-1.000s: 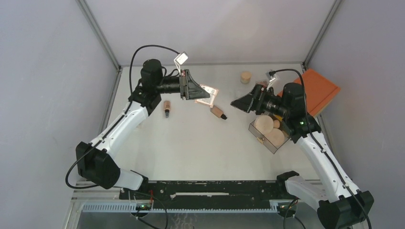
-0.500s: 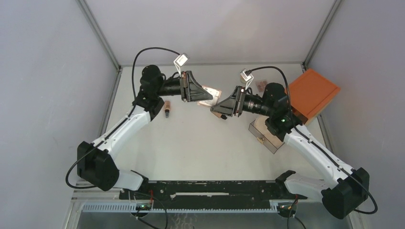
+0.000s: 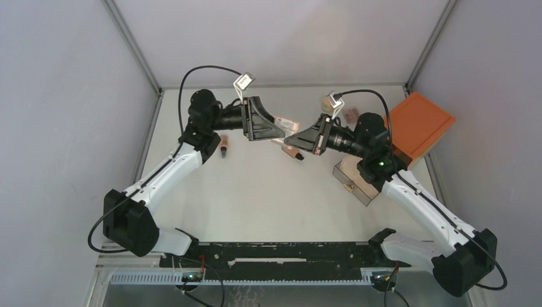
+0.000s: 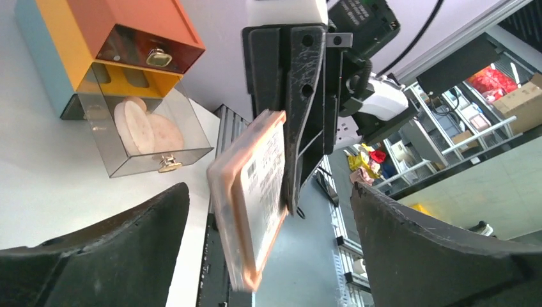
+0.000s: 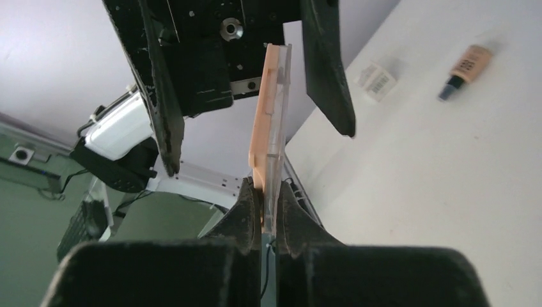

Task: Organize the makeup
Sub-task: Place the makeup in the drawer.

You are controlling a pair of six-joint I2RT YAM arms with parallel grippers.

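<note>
A flat peach-and-clear palette point(image 3: 286, 122) hangs in the air between both arms, above the back middle of the table. My right gripper point(image 5: 268, 192) is shut on its edge; the palette point(image 5: 269, 115) stands edge-on and upright out of the jaws. My left gripper point(image 4: 268, 192) is open, its fingers wide apart on either side of the palette point(image 4: 249, 204) without touching it. A peach bottle with a black cap point(image 3: 293, 152) lies below the grippers, and another bottle point(image 3: 223, 145) lies to the left.
The orange-topped box point(image 3: 418, 125) stands at the right edge, with a clear drawer point(image 3: 359, 185) pulled out and round tan discs point(image 4: 144, 128) in it. A small palette point(image 3: 350, 114) lies behind the right arm. A small labelled item point(image 5: 375, 81) lies near a bottle point(image 5: 465, 67).
The right arm reached left and its gripper shut on the palette. The left gripper, which held the palette, opened and let it go.
</note>
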